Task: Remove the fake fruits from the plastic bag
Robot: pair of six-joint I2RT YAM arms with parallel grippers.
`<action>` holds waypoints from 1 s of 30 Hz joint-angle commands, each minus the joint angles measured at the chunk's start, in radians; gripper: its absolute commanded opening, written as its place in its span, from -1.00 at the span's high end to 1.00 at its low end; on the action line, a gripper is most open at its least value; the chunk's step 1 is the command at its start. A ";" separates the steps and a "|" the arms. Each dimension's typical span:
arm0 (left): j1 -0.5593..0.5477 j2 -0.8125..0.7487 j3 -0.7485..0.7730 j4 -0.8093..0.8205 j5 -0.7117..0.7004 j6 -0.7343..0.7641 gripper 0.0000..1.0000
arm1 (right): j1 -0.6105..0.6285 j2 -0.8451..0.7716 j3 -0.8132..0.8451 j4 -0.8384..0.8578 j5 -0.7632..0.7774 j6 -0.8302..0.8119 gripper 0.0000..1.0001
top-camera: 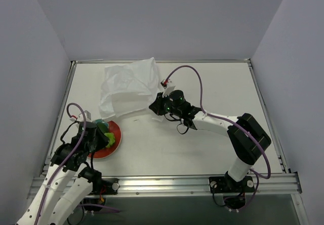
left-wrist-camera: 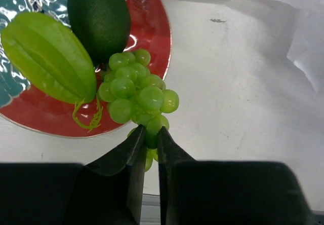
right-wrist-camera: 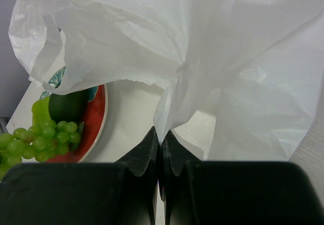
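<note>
The light green grape bunch (left-wrist-camera: 136, 90) hangs over the near rim of the red-rimmed plate (left-wrist-camera: 156, 32), and my left gripper (left-wrist-camera: 150, 138) is shut on its lowest grapes. On the plate lie the dark green round fruit (left-wrist-camera: 98, 17) and the yellow-green ridged oval one (left-wrist-camera: 48, 58). My right gripper (right-wrist-camera: 161, 135) is shut on a pinched fold of the white plastic bag (right-wrist-camera: 202, 47), holding it lifted off the table. From above, the bag (top-camera: 129, 85) spreads between the back left and the right gripper (top-camera: 158, 106). The left gripper (top-camera: 108, 137) sits over the plate (top-camera: 116, 133).
The plate sits near the table's front-left corner, close to the left arm's base. Grey walls close the table in on three sides, and a metal rail (top-camera: 167, 184) runs along the front edge. The right arm (top-camera: 243, 139) crosses the right half.
</note>
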 commanded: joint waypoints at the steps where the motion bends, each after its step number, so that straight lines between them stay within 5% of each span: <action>1: 0.001 -0.043 -0.026 -0.032 -0.040 -0.115 0.76 | -0.005 -0.007 0.008 0.028 0.012 -0.009 1.00; 4: 0.001 -0.056 -0.024 -0.048 -0.054 -0.138 0.43 | -0.005 -0.005 0.010 0.028 0.011 -0.009 1.00; 9: 0.001 -0.074 -0.018 -0.072 -0.091 -0.154 0.17 | -0.005 -0.005 0.008 0.028 0.012 -0.009 1.00; 19: 0.001 -0.116 -0.001 -0.066 -0.101 -0.116 0.14 | -0.005 0.004 0.011 0.028 0.011 -0.009 1.00; 30: -0.005 0.090 0.019 -0.106 -0.134 -0.135 -0.04 | -0.005 -0.001 0.014 0.026 0.005 -0.006 1.00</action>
